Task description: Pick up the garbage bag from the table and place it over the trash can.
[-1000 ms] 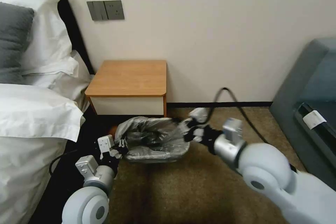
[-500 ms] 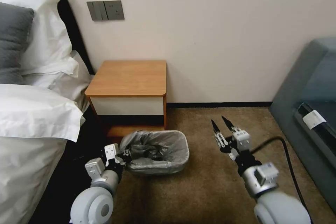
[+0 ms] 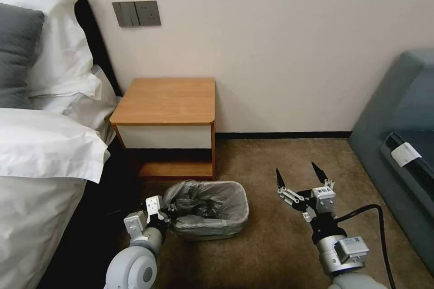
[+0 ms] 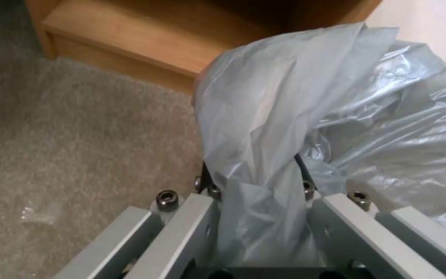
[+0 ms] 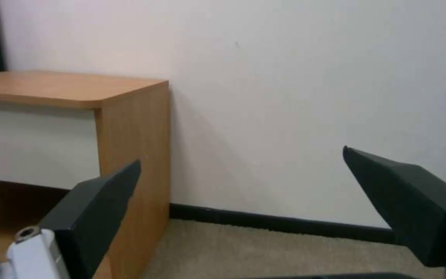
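The trash can stands on the carpet in front of the table, with the grey crinkly garbage bag spread over its rim and sagging inside. My left gripper is at the bin's left rim, shut on a gathered fold of the bag; in the left wrist view the plastic runs between the fingers of that gripper. My right gripper hovers over the carpet to the right of the bin, open wide with nothing in it. In the right wrist view, the right gripper faces the wall beside the table.
A bed with white pillows and duvet fills the left side. A grey sofa stands at the right. The table's low shelf is just behind the bin. Open carpet lies between bin and sofa.
The right gripper left the bin's right rim, drew back to the right and opened wide. The bin, with the bag over it, slid toward me along with the left gripper.
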You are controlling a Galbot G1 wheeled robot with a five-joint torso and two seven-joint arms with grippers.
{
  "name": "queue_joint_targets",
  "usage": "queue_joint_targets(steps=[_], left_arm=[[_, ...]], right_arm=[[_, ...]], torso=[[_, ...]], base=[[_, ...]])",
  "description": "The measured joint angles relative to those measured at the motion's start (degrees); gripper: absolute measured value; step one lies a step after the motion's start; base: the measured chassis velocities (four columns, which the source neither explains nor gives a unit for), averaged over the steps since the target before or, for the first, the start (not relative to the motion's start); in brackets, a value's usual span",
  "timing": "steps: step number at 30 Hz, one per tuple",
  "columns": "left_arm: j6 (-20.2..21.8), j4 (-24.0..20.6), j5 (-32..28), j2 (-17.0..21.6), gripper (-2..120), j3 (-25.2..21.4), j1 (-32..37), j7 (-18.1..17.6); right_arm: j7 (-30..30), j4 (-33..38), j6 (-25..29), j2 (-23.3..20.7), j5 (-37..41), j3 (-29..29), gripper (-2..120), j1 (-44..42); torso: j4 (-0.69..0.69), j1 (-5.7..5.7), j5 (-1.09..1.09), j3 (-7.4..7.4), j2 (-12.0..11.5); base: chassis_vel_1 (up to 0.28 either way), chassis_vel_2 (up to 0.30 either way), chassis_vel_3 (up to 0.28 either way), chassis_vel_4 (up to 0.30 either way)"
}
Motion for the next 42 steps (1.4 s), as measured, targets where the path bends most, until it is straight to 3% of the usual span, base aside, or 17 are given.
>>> queue_joint_targets(steps=[10, 17, 33, 42], left_arm=[[-0.3, -1.4, 1.3, -0.1, 7, 4.7, 1.5, -3.3], [-2.0, -1.4, 2.8, -0.3, 7, 5.6, 2.9, -4.6], [-1.4, -0.1, 3.5, -0.1, 7, 5.7, 2.9, -4.3], [-1.3, 0.2, 5.8, -0.4, 33, 5.9, 2.5, -4.2]], right_arm=[[0.6, 0.1, -0.8, 0.0, 0.2, -0.5, 100, 1.3], [0.9, 0.1, -0.9, 0.0, 0.2, -0.5, 100, 1.4], [1.3, 0.2, -0.8, 0.1, -0.1, -1.3, 100, 1.2], [1.3, 0.6, -0.2, 0.1, 0.0, -1.2, 100, 0.5]], torso=[[0.00, 0.00, 0.00, 0.00, 0.0], [0.00, 0.00, 0.00, 0.00, 0.0], [0.00, 0.00, 0.01, 0.00, 0.0], [-0.01, 0.00, -0.01, 0.00, 0.0]], base=[[0.000, 0.000, 0.000, 0.000], [0.000, 0.000, 0.000, 0.000], [0.000, 0.000, 0.000, 0.000], [0.000, 0.000, 0.000, 0.000]])
